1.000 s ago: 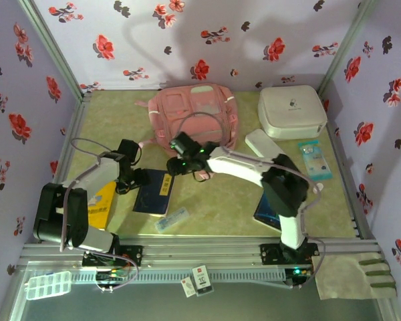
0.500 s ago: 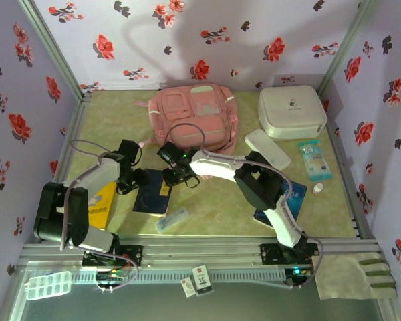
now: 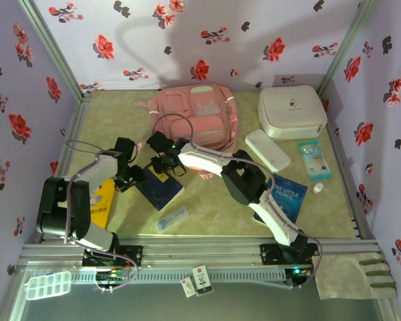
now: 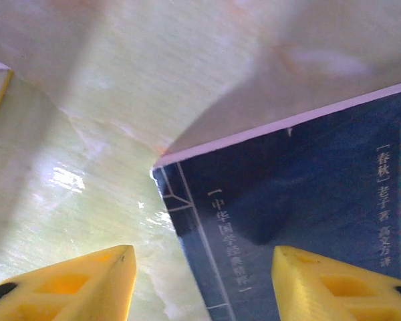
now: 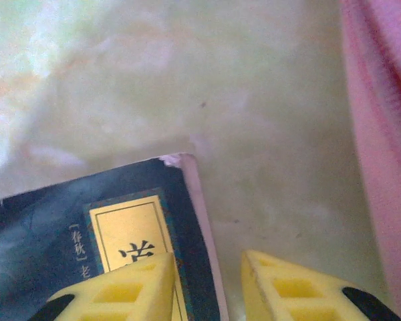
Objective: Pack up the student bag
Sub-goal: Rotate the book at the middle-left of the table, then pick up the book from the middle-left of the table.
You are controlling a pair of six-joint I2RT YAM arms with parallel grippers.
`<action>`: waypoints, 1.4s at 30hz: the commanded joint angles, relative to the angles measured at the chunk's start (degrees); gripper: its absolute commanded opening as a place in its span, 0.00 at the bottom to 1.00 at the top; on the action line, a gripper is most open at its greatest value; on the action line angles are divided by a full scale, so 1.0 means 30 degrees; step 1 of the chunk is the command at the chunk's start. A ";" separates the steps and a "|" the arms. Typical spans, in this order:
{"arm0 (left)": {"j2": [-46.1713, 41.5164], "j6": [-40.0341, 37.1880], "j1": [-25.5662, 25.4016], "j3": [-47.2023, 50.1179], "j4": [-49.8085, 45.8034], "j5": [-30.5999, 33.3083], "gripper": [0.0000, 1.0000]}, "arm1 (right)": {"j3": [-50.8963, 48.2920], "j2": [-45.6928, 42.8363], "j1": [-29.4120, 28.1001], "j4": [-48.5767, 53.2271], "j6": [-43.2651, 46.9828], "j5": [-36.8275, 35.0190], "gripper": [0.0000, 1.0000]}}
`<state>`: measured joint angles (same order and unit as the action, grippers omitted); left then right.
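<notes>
1. Top external view: the green marbled worktop [image 3: 214, 214] is walled with lilac paper printed with red flowers.
2. The bag [image 3: 194, 120], pink, lies flat at the back centre of the worktop with its pockets facing up. The right wrist camera shows its fabric along the right edge.
3. A white case [image 3: 292, 110] sits to the right of the bag at the back. It carries a small logo too small to read.
4. A blue book [image 3: 284, 197] in front right reads "THE LITTLE PRINCE".
5. A dark book [image 3: 162, 189] lies at an angle in front of the bag. The left wrist view shows "中华国学经典精粹" along its spine side and "[春秋] 老子 著". The right wrist view shows a yellow title panel.
6. A yellow book [image 3: 101, 204] lies at the left beside the left arm. Its writing cannot be read.
7. A white pouch [image 3: 267, 150] lies between the bag and the blue book.
8. A teal packet [image 3: 314, 160] lies near the right wall. Its print is illegible.
9. A clear pen box [image 3: 172, 219] lies in front of the dark book.
10. The left end effector [image 4: 200, 267] is at the dark book's left corner. Its jaws are well apart and hold nothing, with one finger over the worktop and the other over the cover.
11. The right end effector [image 5: 207, 281] is at the book's far corner, near the bag. Its jaws are narrowly parted and straddle the book's edge, gripping nothing visible.
12. A small white cap [image 3: 319, 188] lies just in front of the packet.
</notes>
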<state>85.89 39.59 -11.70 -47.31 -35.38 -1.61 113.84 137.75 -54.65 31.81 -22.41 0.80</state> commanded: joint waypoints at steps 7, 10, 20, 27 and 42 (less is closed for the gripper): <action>-0.3461 0.2908 0.0038 0.1619 -0.0301 -0.2900 0.67 | -0.2154 -0.3033 0.0258 0.0551 -0.0041 0.1136 0.46; -0.4149 0.4069 -0.0100 0.2360 0.0405 -0.3893 0.69 | -0.2974 -0.3217 0.0248 0.0982 -0.0202 0.1247 0.46; -0.3059 0.4387 -0.0486 0.3085 0.1914 -0.4642 0.61 | -0.3598 -0.2336 0.0273 0.1611 -0.0510 0.1347 0.35; -0.1889 0.4062 -0.0540 0.3127 0.2383 -0.4621 0.50 | -0.3667 -0.1741 0.0598 0.1700 -0.1195 0.1725 0.28; -0.2525 0.3342 -0.0653 0.1756 0.2538 -0.6892 0.45 | -0.3934 -0.0746 0.0848 0.2132 -0.1609 0.1871 0.23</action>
<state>80.25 51.53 -12.97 -38.98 -28.82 -17.30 103.22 131.17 -52.75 34.35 -26.17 7.77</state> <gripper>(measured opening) 0.454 0.235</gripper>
